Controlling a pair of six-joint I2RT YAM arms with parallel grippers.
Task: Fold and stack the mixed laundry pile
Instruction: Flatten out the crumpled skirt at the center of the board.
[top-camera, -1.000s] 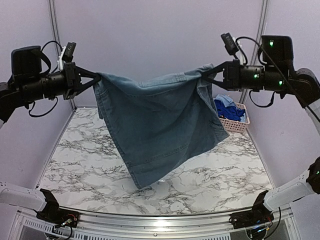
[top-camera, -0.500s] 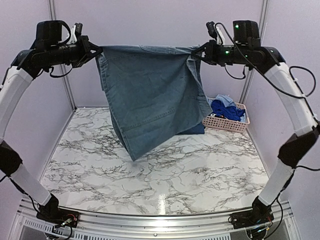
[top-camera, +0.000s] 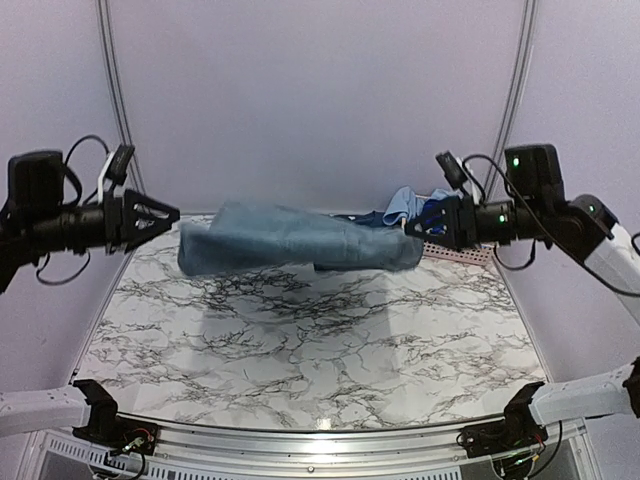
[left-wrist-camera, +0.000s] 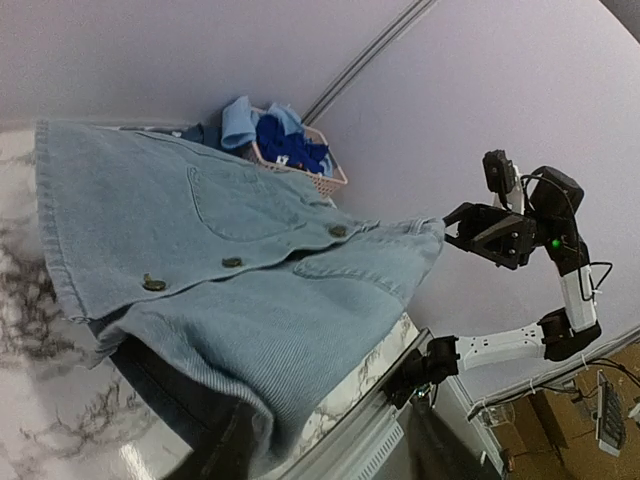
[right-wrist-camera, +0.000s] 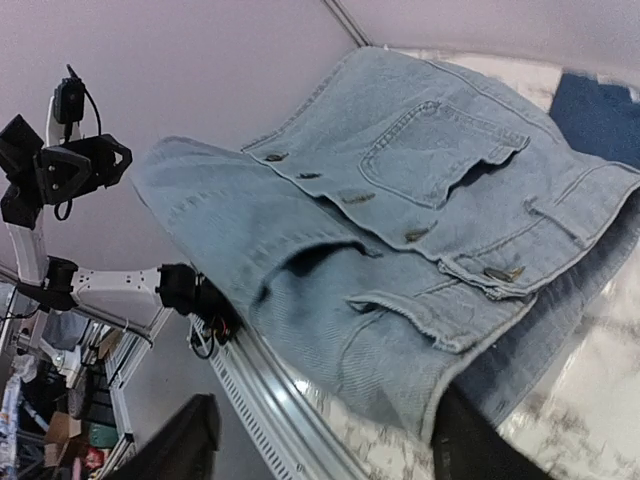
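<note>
A light-blue denim piece (top-camera: 290, 240) with pockets and buttons stretches sideways as a long blurred bundle over the back of the marble table (top-camera: 330, 350). It casts a shadow below. My left gripper (top-camera: 168, 214) stands open just off its left end. My right gripper (top-camera: 412, 226) stands open at its right end. In the left wrist view the denim piece (left-wrist-camera: 250, 290) fills the middle and its near corner laps one finger of the left gripper (left-wrist-camera: 320, 455). The right wrist view shows the same denim piece (right-wrist-camera: 400, 200) above the right gripper (right-wrist-camera: 325, 445), whose fingers (right-wrist-camera: 185, 440) are wide apart.
A pink perforated basket (top-camera: 458, 257) sits at the back right with bright-blue and light-blue garments (top-camera: 408, 206) heaped in it, also seen as the basket (left-wrist-camera: 335, 180) in the left wrist view. A dark navy cloth (right-wrist-camera: 600, 115) lies beyond the denim. Purple walls enclose the table.
Both arms came down a little, still high above the table. Both grippers opened and let go of the denim, which went from a hanging sheet to a sideways bundle.
</note>
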